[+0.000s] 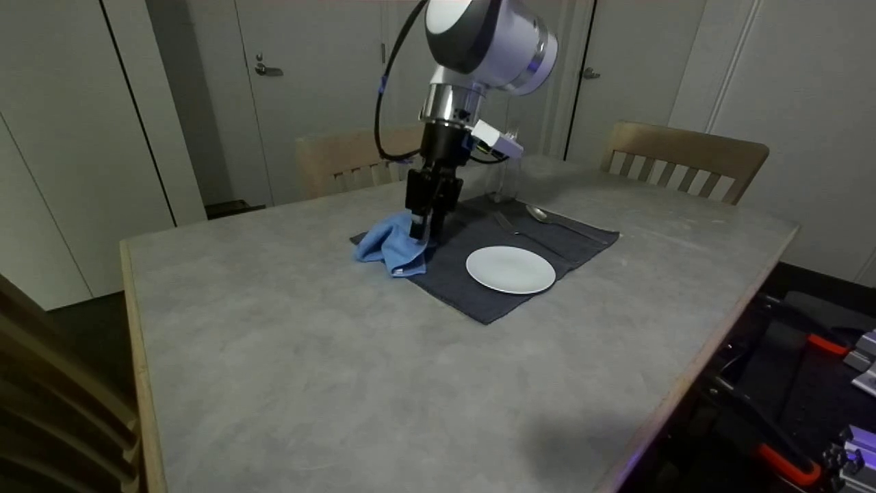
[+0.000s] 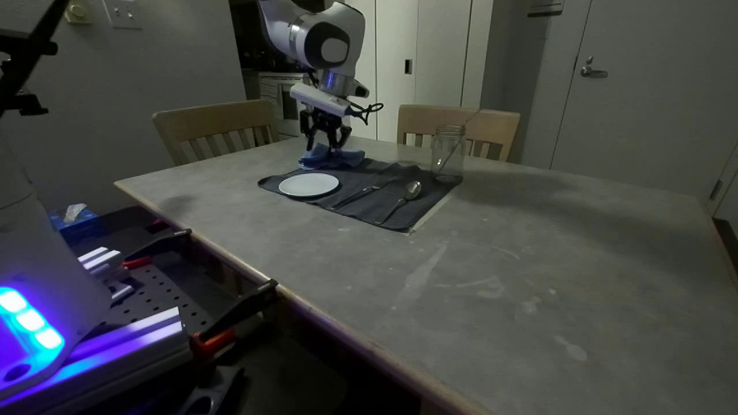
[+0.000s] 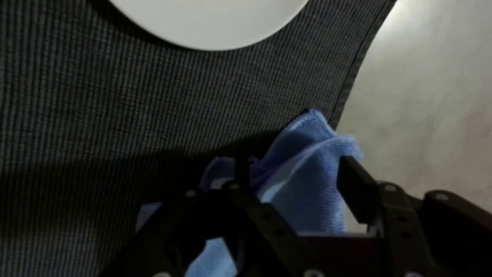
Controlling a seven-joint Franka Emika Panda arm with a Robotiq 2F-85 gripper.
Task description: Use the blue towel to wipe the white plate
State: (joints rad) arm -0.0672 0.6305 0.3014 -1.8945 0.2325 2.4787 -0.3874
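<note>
1. Fingers stand spread apart, with folds of the blue towel showing in the gap between them; I can't tell from here whether the tips touch it.
2. Their gripper points down over the towel, at the end of a white and grey robot arm that reaches across the table.
3. Crumpled and loose, the towel covers one corner of the dark grey placemat and spills past its edge onto the table.
4. On that same placemat lies the white plate, flat, near the towel but apart from it, with a strip of ribbed placemat between the two.
5. Just beside the plate is a metal fork, and past the fork lies a spoon, so the fork sits between spoon and plate.
6. Upright at another corner of the placemat stands a clear glass jar, a thin stick leaning out of its mouth.
7. Slatted wooden chairs stand around the table, and low down near the arm's base I make out a blue tissue box.
</note>
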